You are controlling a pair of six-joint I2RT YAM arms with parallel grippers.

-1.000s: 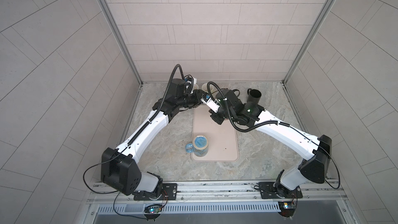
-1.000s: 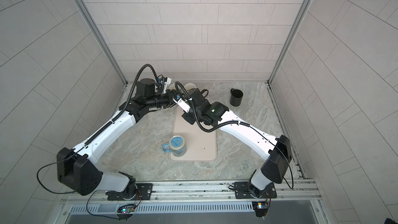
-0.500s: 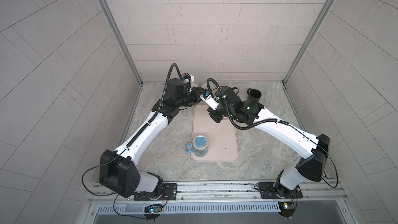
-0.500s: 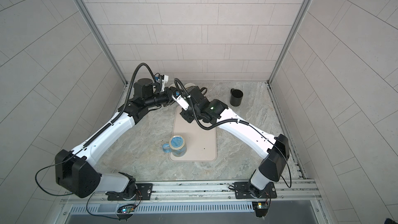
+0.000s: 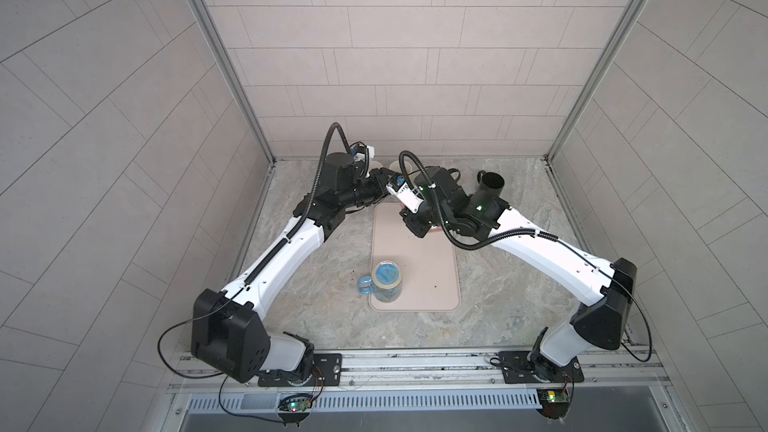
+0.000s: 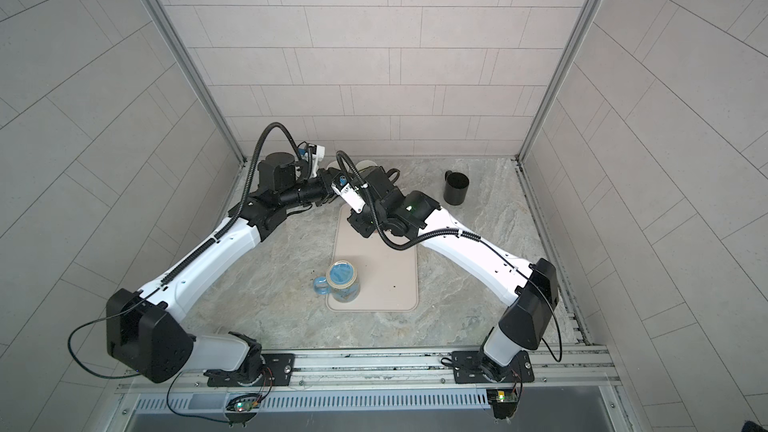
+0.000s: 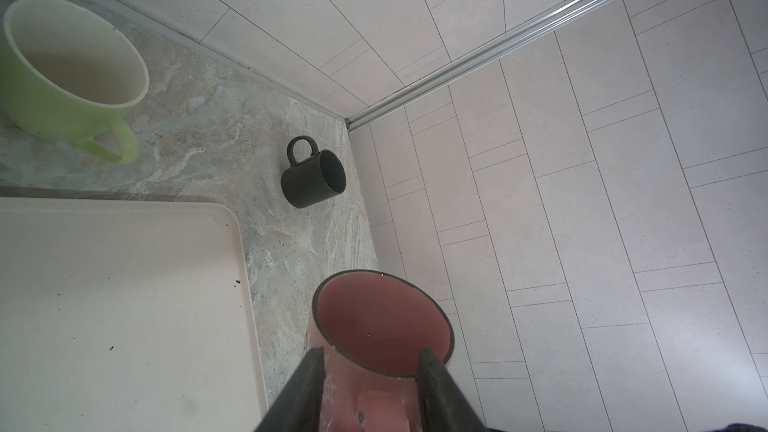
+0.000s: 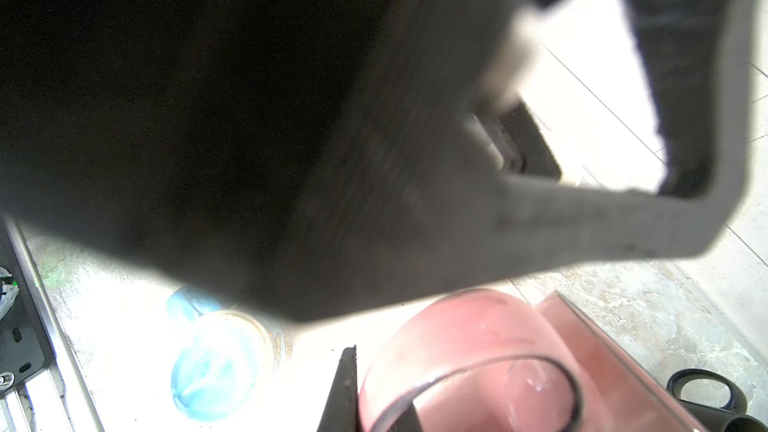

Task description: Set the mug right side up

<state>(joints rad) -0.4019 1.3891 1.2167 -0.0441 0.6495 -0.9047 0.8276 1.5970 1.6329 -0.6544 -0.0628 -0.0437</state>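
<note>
Left claw (image 7: 372, 357) is clamping the pink mug (image 7: 382, 322) by its body, sideways in the air over the far end of the mat (image 5: 415, 276), while right claw (image 8: 376, 392) is seemingly pinching its rim, so an uneven release or twist is risking a slip and drop onto the surface (image 5: 324, 305).

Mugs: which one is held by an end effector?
The pink mug, gripped by the left end effector; the green mug, black mug and blue mug are set down.
</note>
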